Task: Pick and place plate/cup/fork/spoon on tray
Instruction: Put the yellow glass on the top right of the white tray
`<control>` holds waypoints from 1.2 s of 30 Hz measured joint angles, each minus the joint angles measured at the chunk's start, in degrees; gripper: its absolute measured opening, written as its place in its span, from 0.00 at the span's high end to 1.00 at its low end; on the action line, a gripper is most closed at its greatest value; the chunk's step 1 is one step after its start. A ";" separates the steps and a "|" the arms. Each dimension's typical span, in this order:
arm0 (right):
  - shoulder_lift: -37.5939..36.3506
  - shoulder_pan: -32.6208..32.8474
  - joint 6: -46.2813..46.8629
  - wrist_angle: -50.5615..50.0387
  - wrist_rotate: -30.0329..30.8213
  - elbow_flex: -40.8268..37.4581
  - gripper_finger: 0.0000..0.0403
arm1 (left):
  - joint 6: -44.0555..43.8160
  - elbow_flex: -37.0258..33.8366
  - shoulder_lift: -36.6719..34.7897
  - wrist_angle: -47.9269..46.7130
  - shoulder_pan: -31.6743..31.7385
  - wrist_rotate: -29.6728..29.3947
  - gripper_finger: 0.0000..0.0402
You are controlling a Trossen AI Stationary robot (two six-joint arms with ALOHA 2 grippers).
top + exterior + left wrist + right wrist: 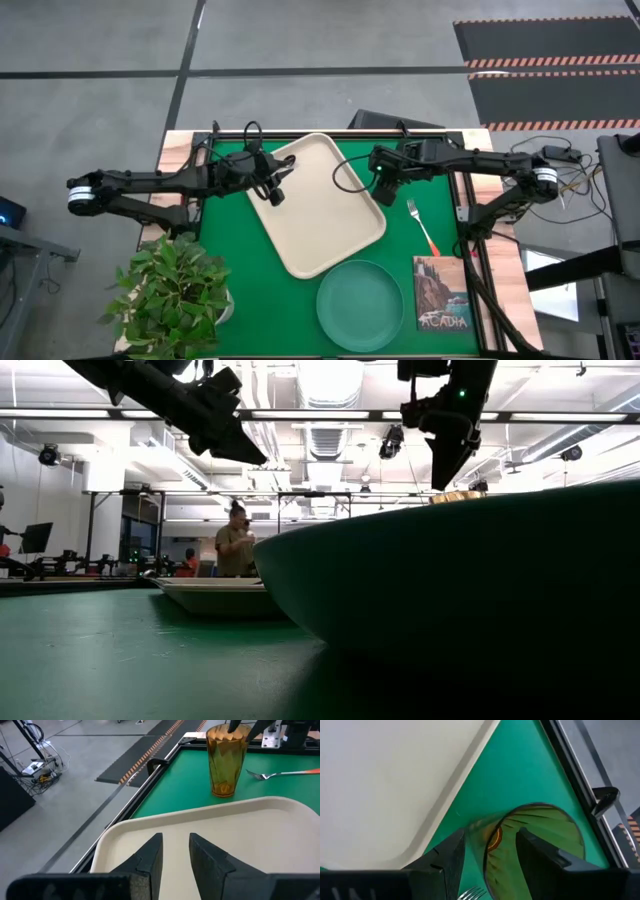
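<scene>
The amber ribbed cup [226, 760] stands upright on the green mat, just past the cream tray's [315, 200] right rim. My right gripper [492, 857] is open above the cup, pointing down. One finger [545, 857] is over the cup's mouth and the other [447, 857] is outside its wall. My left gripper [176, 852] hovers over the tray's far left part, slightly open and empty. The red-handled fork [423, 227] lies on the mat right of the tray. The teal plate [360, 305] sits on the mat at the near edge. The spoon is out of view. My right gripper's fingers stand on either side of the cup's wall near the rim [479, 837], coming from above. I cannot tell whether either finger touches it. The cup rests on the mat on its base.
A picture book [442, 292] lies right of the plate. A potted plant [175, 295] stands at the near left corner. In the low view the plate [450, 590] fills the foreground and hides most of the cup. People stand in the room behind the table.
</scene>
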 joint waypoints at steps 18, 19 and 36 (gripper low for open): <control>4.59 -0.79 -1.25 -0.70 -0.07 -0.96 0.97 | -0.07 -0.33 -0.02 0.02 0.04 0.01 0.81; 4.01 -0.79 -1.25 -0.77 -0.07 -0.96 0.97 | -0.09 -0.37 -0.02 0.01 0.04 0.02 0.81; 4.21 6.48 -10.88 2.47 -2.51 11.60 0.98 | -0.01 -0.43 -0.04 0.79 0.05 0.00 0.81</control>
